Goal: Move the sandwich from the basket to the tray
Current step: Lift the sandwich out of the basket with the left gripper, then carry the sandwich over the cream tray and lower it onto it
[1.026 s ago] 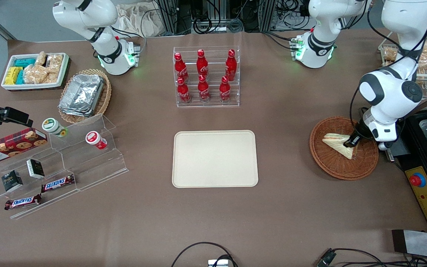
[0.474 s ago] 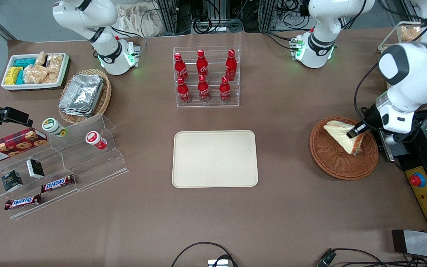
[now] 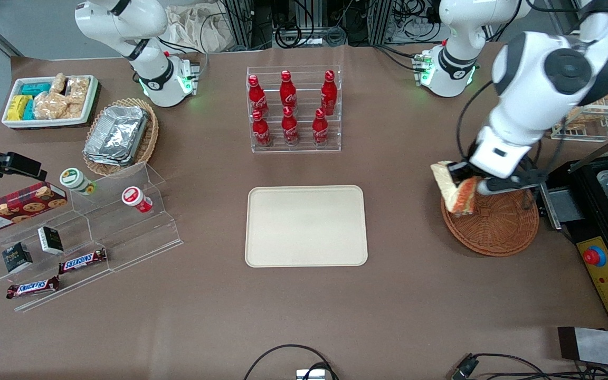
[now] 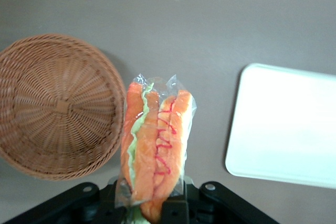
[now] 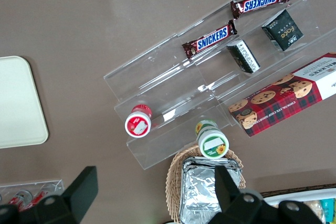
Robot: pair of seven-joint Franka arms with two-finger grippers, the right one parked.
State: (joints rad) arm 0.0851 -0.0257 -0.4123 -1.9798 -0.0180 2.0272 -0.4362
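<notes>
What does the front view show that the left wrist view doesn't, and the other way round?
Only the front view shows the red bottles, the foil containers, the snack shelf and the whole arm. Only the left wrist view shows the sandwich's orange and green filling end-on. Both show the gripper holding the sandwich above the basket's edge, and the bare tray.
</notes>
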